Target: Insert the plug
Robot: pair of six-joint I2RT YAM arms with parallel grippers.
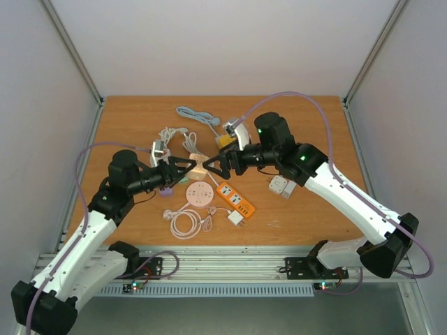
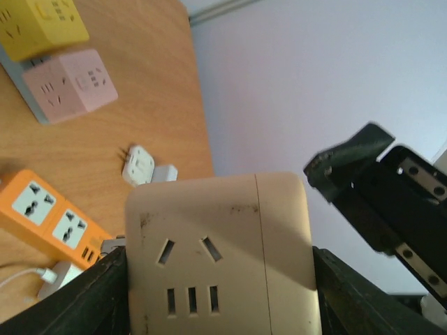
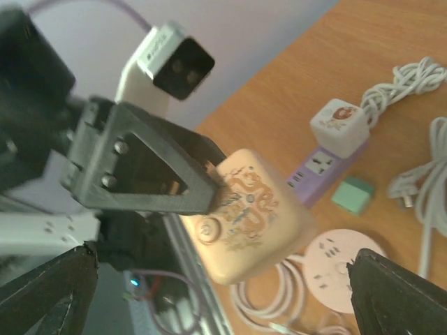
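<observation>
The left gripper point(image 1: 190, 168) reaches in from the left side of the table point(image 1: 314, 125) and is clamped on a beige socket block point(image 1: 198, 170). It holds the block up off the wood. In the left wrist view the block point(image 2: 216, 251) fills the gap between the two black fingers point(image 2: 98, 300), with its slotted face turned to the camera.

Below the held block, a purple strip point(image 1: 166, 189) lies on the table with a round pink socket point(image 1: 200, 195) just right of it. Nearer the arms is a coiled white cable point(image 1: 185, 223). A white plug point(image 1: 235, 218) lies loose on the table just beside the near end of an orange strip point(image 1: 236, 199), apart from both grippers.

The right gripper point(image 1: 209, 166) faces the left one from the other side, close to the block. Its jaws stand wide with nothing between them. In the right wrist view the block point(image 3: 251, 216) sits ahead of the spread fingers point(image 3: 49, 293). I cannot tell whether they touch it.

Further right, two white adapters point(image 1: 281, 185) lie on the wood beside the right arm.
</observation>
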